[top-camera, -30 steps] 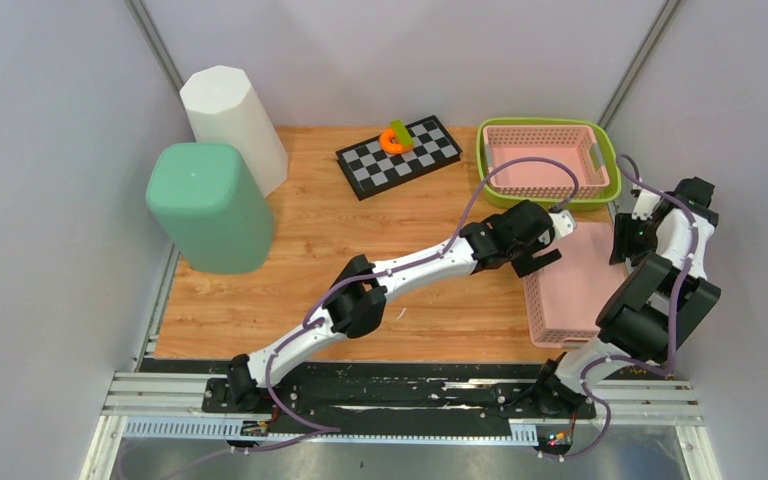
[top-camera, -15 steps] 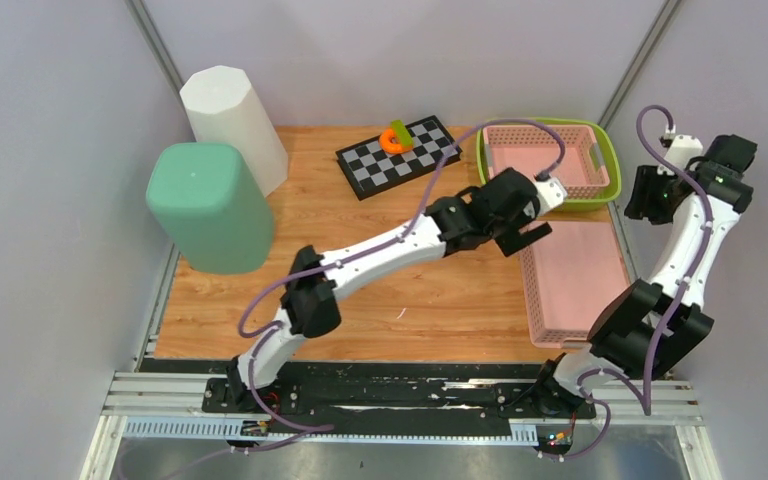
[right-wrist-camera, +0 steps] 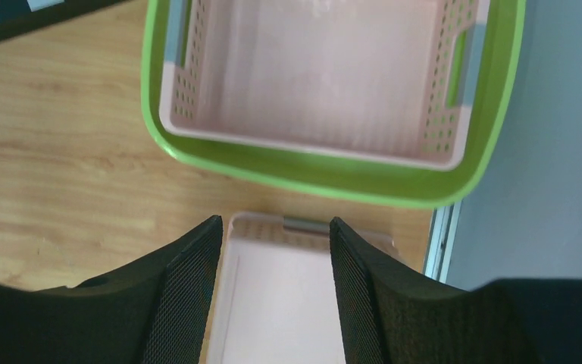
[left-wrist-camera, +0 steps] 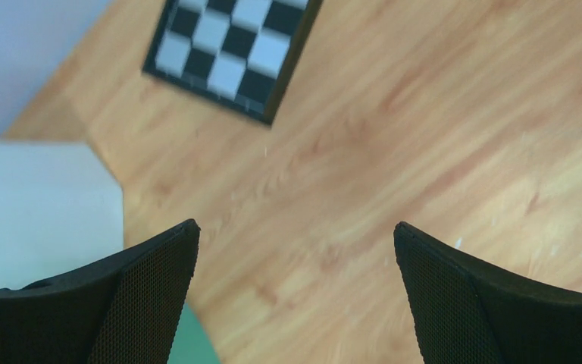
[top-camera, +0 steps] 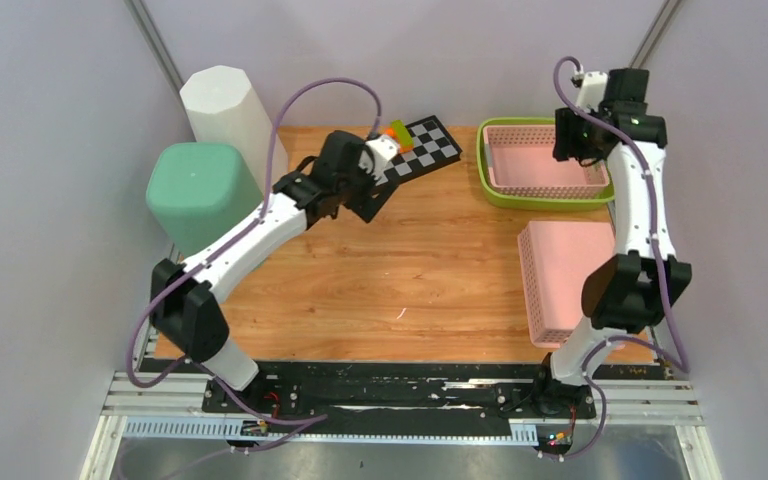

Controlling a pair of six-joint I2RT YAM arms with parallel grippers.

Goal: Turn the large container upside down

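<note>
left arm (top-camera: 232, 242): stretched on a diagonal from its near base up toward the far middle, elbow sitting low on the near-left side
left gripper (left-wrist-camera: 295, 235): slanting down to the right, jaws spread pretty much all the way, empty
right arm (top-camera: 640, 200): standing tall along the right side, wrist way out at the far right
right gripper (right-wrist-camera: 273, 227): slanting down to the left, jaws partway apart, empty too

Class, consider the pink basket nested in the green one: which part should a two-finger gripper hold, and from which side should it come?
Grip a short end wall of the pink basket at its grey handle, coming straight down from above, one finger inside and one outside. It sits upright and open with thin walls, and the green basket around it probably blocks a sideways approach.
</note>
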